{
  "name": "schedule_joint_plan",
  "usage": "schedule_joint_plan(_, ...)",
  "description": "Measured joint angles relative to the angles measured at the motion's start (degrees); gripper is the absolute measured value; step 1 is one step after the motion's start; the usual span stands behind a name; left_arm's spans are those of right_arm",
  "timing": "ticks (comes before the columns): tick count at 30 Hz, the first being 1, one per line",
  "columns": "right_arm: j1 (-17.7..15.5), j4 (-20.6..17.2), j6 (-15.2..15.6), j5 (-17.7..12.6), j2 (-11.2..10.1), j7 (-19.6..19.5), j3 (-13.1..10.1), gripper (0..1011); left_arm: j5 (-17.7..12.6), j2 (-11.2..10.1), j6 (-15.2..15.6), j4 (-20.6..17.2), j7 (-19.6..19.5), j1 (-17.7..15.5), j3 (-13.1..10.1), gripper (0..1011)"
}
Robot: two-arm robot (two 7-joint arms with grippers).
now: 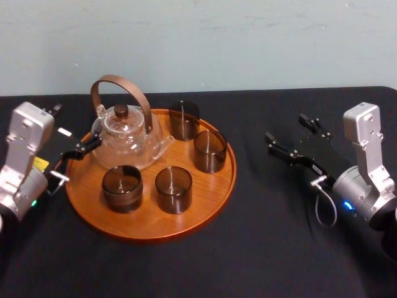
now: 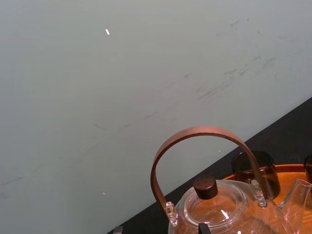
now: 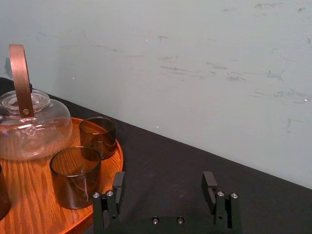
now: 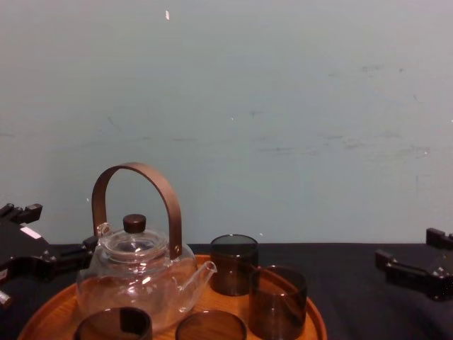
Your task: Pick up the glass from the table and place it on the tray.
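Between the jaws of the right gripper (image 1: 285, 127) nothing is held: in the right wrist view its two black fingers (image 3: 118, 181) are seen spread wide with bare tabletop between them. This gripper hangs over the flat matte black table (image 1: 279, 248) to the right of the large round orange-brown wooden tray (image 1: 226, 186), well apart from its rim, with the fingers pointed back toward the tray and the silver wrist farther out to the right.

Four short smoky-brown glass tumblers are seen upright inside the tray's rim, and the glass on the tray's right side (image 1: 210, 151) lies nearest the open jaws, so it is judged to be the one set down. The placing step is therefore taken as done, with only the clearing away left. For that to be done well, the jaws should be kept wide and the hand drawn away from the tray at a level above the rim, so that no glass is brushed or tipped.

At the tray's left edge the left gripper (image 1: 74, 127) is held with jaws apart and empty. One finger lies just beside the clear glass teapot with the curved brown handle (image 1: 127, 133); contact cannot be judged. It should be left unmoved so the teapot is not nudged.
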State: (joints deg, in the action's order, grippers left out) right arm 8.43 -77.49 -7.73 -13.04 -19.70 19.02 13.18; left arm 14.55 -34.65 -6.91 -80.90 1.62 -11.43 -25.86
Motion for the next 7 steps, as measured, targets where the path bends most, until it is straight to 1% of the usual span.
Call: schedule_joint_plan(7, 0.0, -0.04, -0.03, -0.04, -0.03, 0.05, 0.03, 1002, 0.0, 0.0, 0.0, 0.0, 0.0, 0.0, 0.0, 1001)
